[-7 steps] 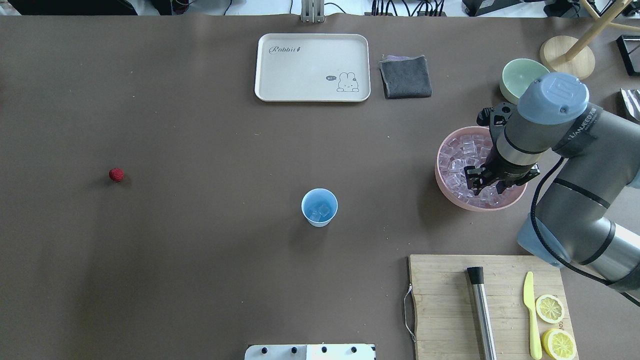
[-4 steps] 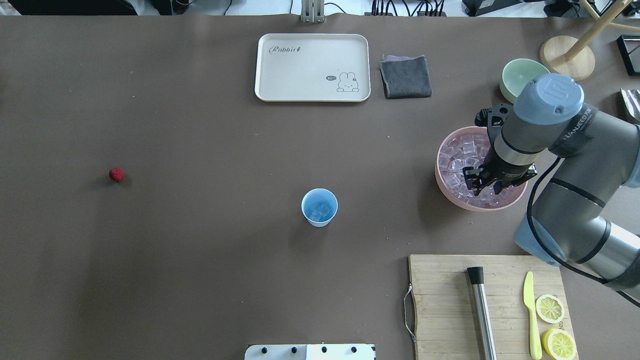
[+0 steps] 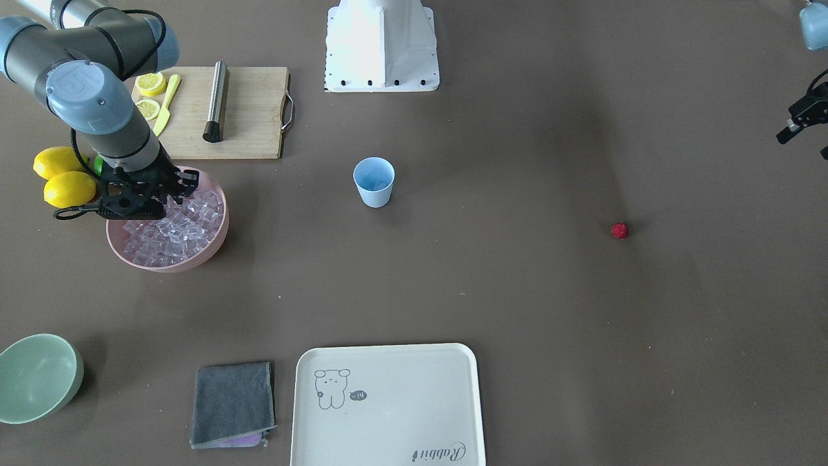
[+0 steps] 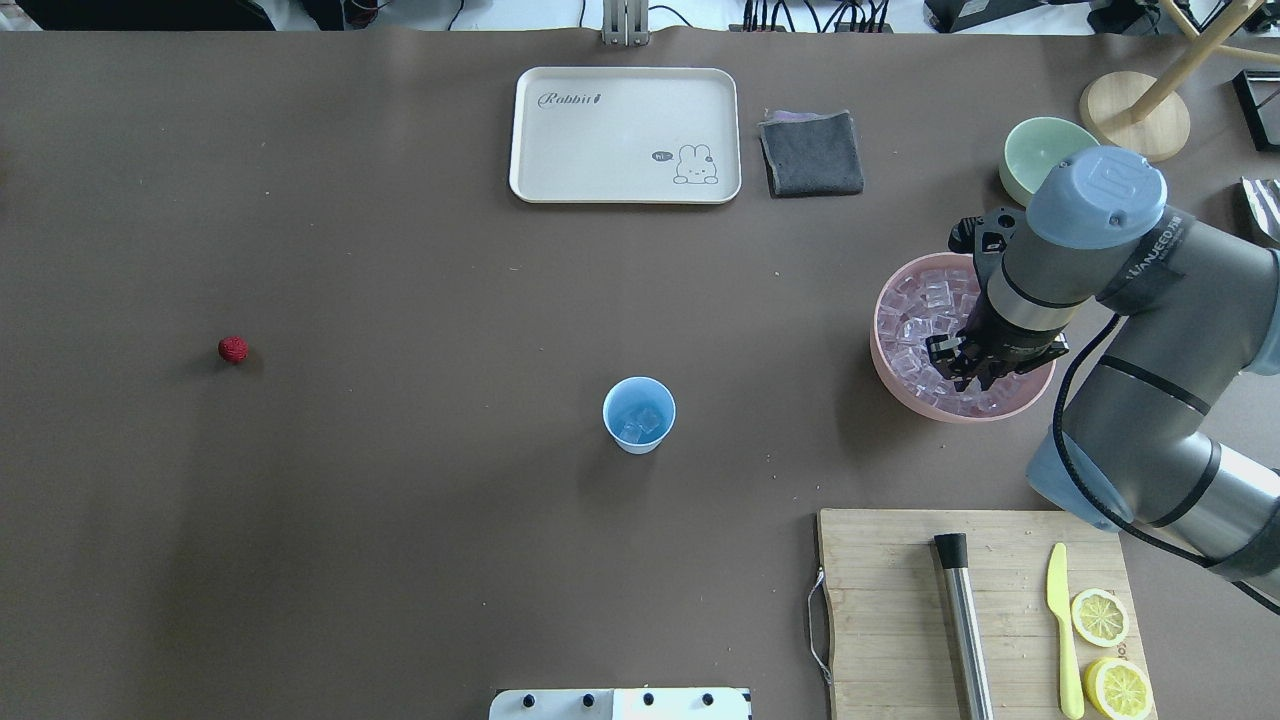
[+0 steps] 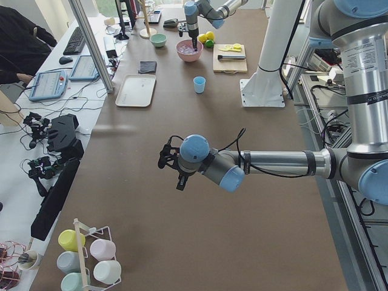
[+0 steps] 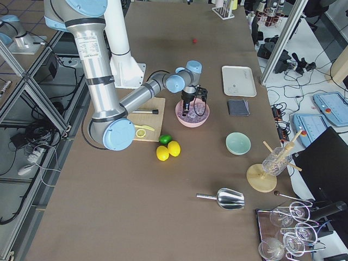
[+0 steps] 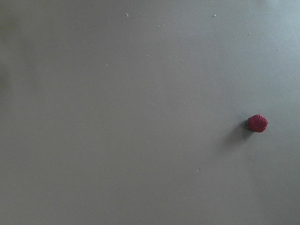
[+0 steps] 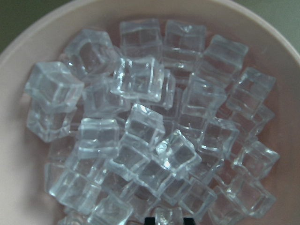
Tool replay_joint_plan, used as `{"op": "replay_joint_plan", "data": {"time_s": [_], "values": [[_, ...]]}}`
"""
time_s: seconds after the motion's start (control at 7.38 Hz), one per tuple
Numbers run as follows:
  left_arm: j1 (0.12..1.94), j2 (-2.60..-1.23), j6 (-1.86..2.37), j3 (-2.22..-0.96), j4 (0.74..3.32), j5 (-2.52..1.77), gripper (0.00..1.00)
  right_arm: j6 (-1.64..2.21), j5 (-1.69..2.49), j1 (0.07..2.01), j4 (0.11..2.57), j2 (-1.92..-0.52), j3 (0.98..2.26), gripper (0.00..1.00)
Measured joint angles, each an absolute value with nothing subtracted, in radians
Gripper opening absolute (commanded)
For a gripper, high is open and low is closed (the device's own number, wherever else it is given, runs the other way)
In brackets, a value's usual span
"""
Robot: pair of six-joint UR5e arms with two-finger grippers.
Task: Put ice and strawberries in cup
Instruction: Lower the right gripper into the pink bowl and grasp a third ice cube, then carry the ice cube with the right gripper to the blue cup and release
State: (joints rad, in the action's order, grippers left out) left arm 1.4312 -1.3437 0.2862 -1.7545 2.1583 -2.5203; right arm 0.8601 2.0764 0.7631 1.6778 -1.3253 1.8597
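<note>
Right gripper [image 4: 978,375]: down inside the pink bowl [image 4: 876,345], tips in the pile of ice [image 8: 140,122]. In the wrist view the jaws stand narrow, with one cube between the two black tips at the bottom edge. I read that as closed on the cube, though the contact is barely in frame. Handling, as a judgement: the cubes look hard, smooth-faced and light, so expect them to be slippery. One may twist out if you pinch a corner, or drag a neighbour up. Take a cube by two opposite flat faces, from the top of the heap. The cup [image 3: 374,194] stands upright mid-table, well apart from the bowl, with a few cubes already in it. It looks light and easy to tip, so release above the mouth, clear of the rim. Nothing visible stands on the line from bowl to cup. Two lemons [image 3: 65,188] and a lime [image 6: 165,139] lie just beside the bowl on its right. The cutting board [image 4: 880,600] with a steel muddler [image 4: 962,630] and a yellow knife [image 4: 1062,630] lies nearer the base. The strawberry [image 4: 233,349] lies alone far to the left. It is small and round and may roll, so grip it lightly across the middle. Left gripper [image 3: 801,129]: out over that side; its jaws are wide open.
</note>
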Motion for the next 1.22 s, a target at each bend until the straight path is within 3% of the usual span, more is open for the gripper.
{"op": "replay_joint_plan", "data": {"time_s": [0.68, 1.22], "values": [[1.432, -1.342, 0.287, -1.758, 2.158, -2.521, 0.97, 0.853, 2.149, 0.82, 1.704, -1.256, 1.911, 0.0], [1.431, -1.342, 0.286, -1.752, 2.161, -2.521, 0.97, 1.038, 2.134, 0.714, 1.779, -0.985, 1.882, 0.0]]}}
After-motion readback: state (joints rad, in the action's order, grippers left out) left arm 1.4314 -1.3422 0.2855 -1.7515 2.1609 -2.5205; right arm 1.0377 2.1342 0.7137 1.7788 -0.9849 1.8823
